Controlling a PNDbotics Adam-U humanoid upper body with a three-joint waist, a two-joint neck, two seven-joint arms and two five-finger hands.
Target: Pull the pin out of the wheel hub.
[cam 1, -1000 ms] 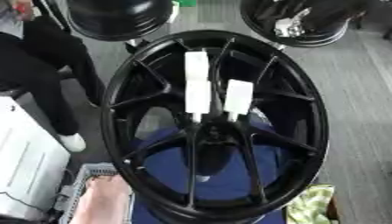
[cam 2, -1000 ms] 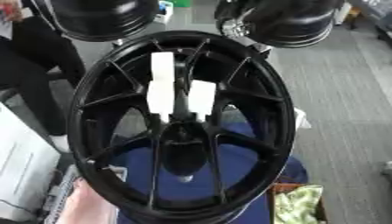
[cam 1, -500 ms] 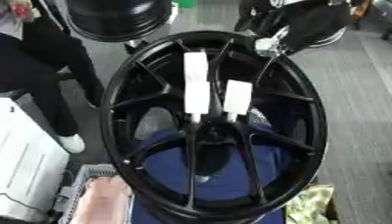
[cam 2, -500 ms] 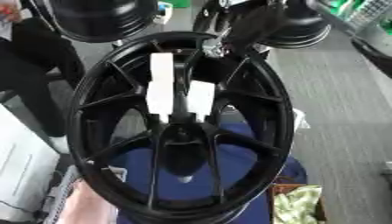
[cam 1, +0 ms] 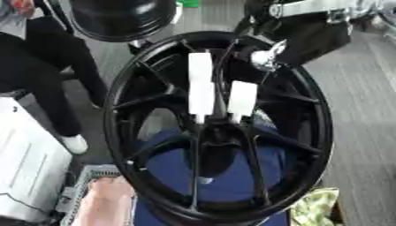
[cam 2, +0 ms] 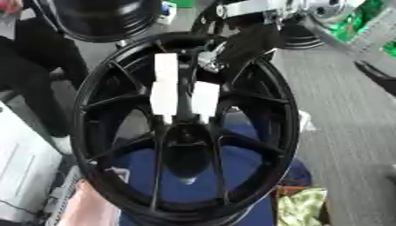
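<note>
Wheel hub [cam 1: 220,132] lies flat, its spoked face toward the camera so its centre is reachable; right hand [cam 1: 267,55] nears its upper rim, fingers indistinguishable; pin not discernible.

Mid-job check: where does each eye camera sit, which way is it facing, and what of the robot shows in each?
Left eye view: in the head, looking down at the wheel; right hand enters top right.
Right eye view: beside it, same downward look; the right hand crosses the top rim, arm behind.
Both share the wheel, its three white tags on the spokes, the blue cloth and a second wheel behind.
</note>
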